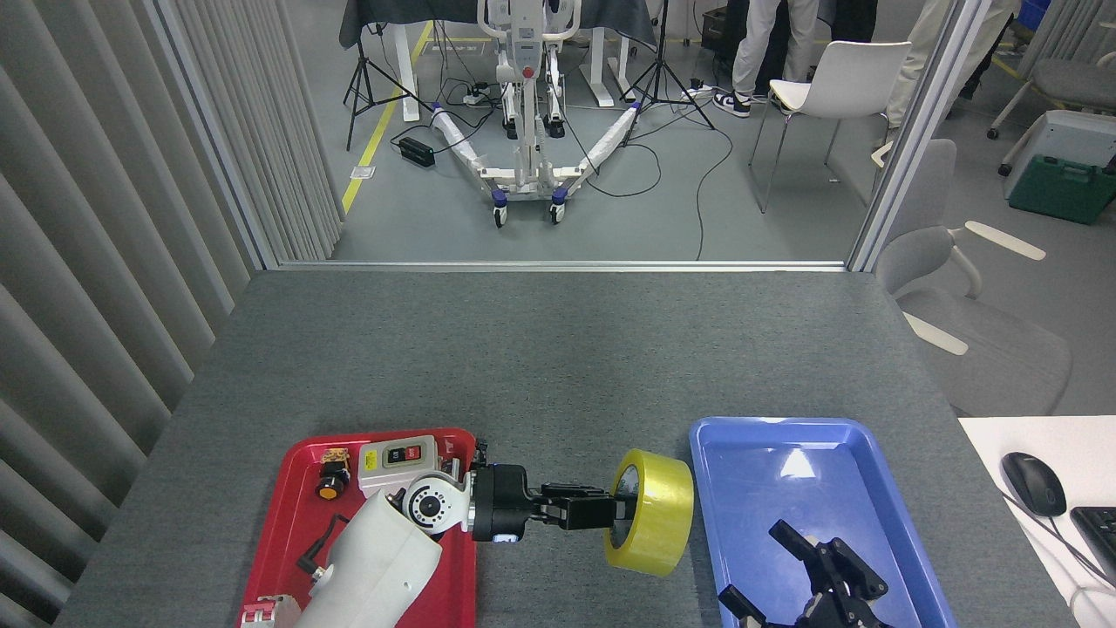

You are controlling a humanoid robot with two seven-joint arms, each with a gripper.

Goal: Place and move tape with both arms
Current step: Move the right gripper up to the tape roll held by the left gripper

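Head view is showing me the tape [652,511] standing on edge, its round face and white core turned toward the left and a little toward me, so its axis is running roughly left to right across the counter [558,349]. It is sitting in the gap between the two trays, closer to the blue one.

Starting at the left, the red tray [288,515] is holding a grey switch box [398,457] with two buttons, a small black and orange push button [330,480] beside it, a black bent piece, and a grey part at the near corner that I am not able to make out. My left arm [375,558] is reaching over this tray.

My left end effector [610,508] is pointing rightward and is gripping the tape, with its black fingers [575,508] going into the core opening and pinching the near side of the roll wall. The tape is sitting right at the tip of that end effector, just to its right.

Further right, the blue tray [758,445] is lying on the counter with nothing visible in it besides my own arm. My right end effector [793,567] is hovering over the near part of that tray, its fingers spread apart and holding nothing, well apart from the tape.

At the far right, a mouse [1033,484] and a keyboard edge are lying on a white desk.
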